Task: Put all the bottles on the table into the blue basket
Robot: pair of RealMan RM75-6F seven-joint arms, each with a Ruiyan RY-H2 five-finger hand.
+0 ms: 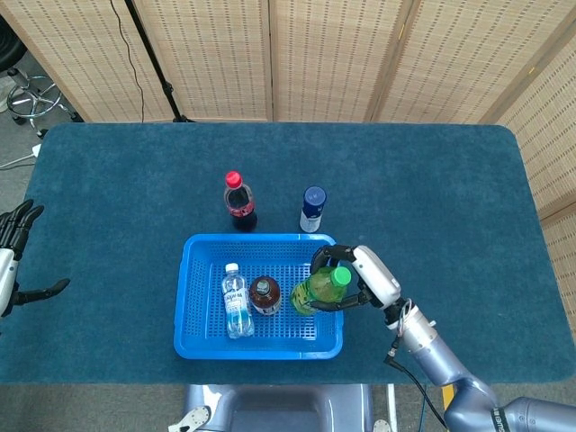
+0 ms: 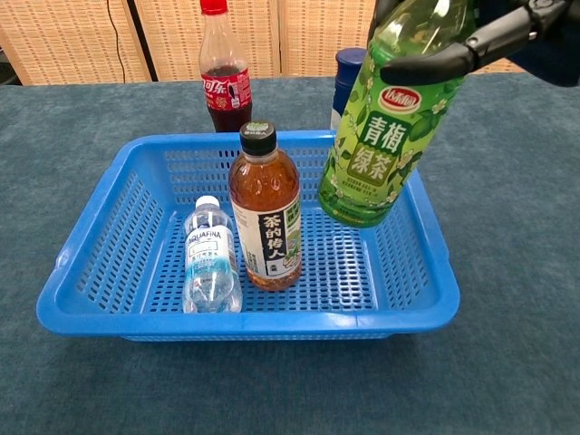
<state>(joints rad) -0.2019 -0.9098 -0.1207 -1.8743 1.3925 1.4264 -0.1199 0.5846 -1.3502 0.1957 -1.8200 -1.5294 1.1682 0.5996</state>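
Observation:
My right hand [image 1: 360,274] [image 2: 494,36] grips a green tea bottle [image 1: 317,289] [image 2: 385,127], tilted, hanging over the right part of the blue basket [image 1: 193,342] [image 2: 435,263] and above its floor. Inside the basket a brown tea bottle [image 1: 264,295] [image 2: 265,213] stands upright and a small water bottle [image 1: 235,301] [image 2: 209,256] lies beside it. Behind the basket, a red-capped cola bottle [image 1: 238,201] [image 2: 223,68] and a blue-capped white bottle [image 1: 311,209] [image 2: 347,86] stand on the table. My left hand [image 1: 13,247] is open at the far left edge, holding nothing.
The table [image 1: 432,180] is covered in dark blue-green cloth. Woven screens [image 1: 324,54] stand behind it. The cola bottle and the blue-capped bottle stand close to the basket's far rim.

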